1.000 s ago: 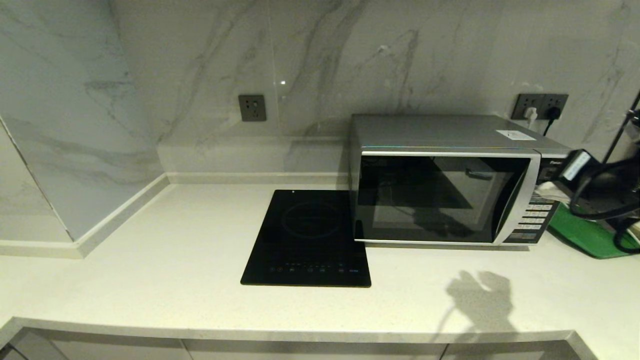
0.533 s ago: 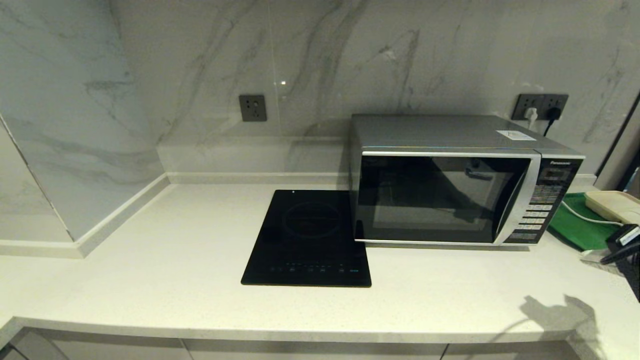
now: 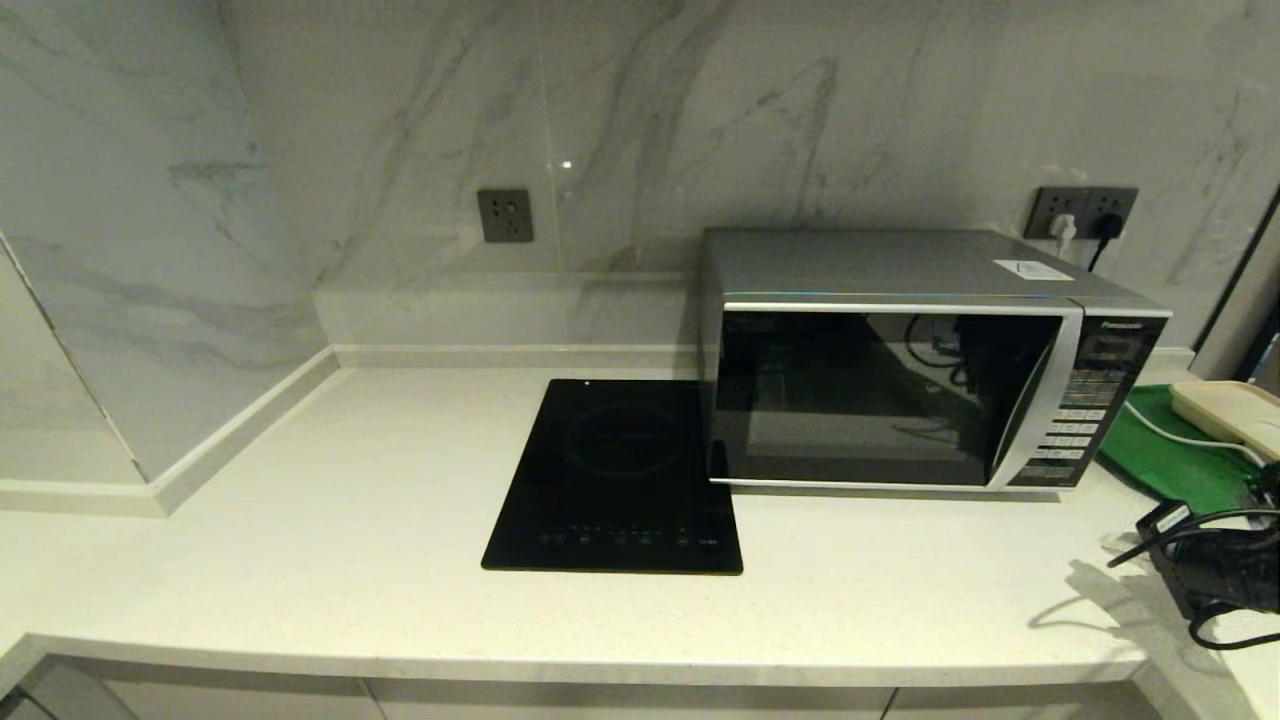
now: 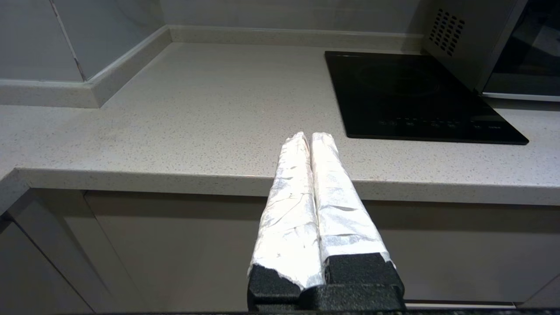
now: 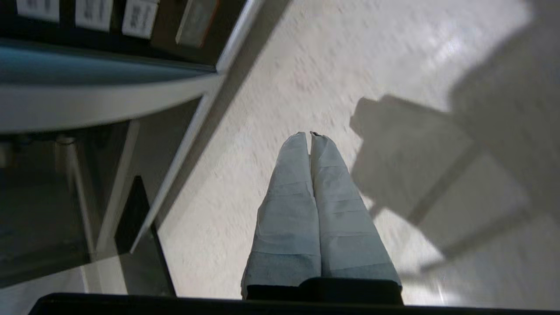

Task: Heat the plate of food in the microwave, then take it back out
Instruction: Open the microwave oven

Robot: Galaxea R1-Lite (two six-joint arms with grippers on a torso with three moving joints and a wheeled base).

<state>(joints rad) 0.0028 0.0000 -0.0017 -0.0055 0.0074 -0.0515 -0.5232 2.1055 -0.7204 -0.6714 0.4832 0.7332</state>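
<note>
With the microwave [image 3: 900, 360] door closed and your right gripper [image 5: 310, 135] pinched empty just off its front right corner, hold the left gripper [image 4: 308, 136], fingers together, parked and open the door.

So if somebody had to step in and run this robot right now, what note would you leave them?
Left gripper: shut, empty, parked off the counter's front edge.
Right gripper: shut, empty, over the counter by the microwave's front right corner.
Microwave: door closed, beside the black cooktop.
Plate of food: not visible in any view; it may be inside, but the dark glass does not show it.
Done: cannot be confirmed.
Left: find the plate, then heat it if needed and take it out.
</note>
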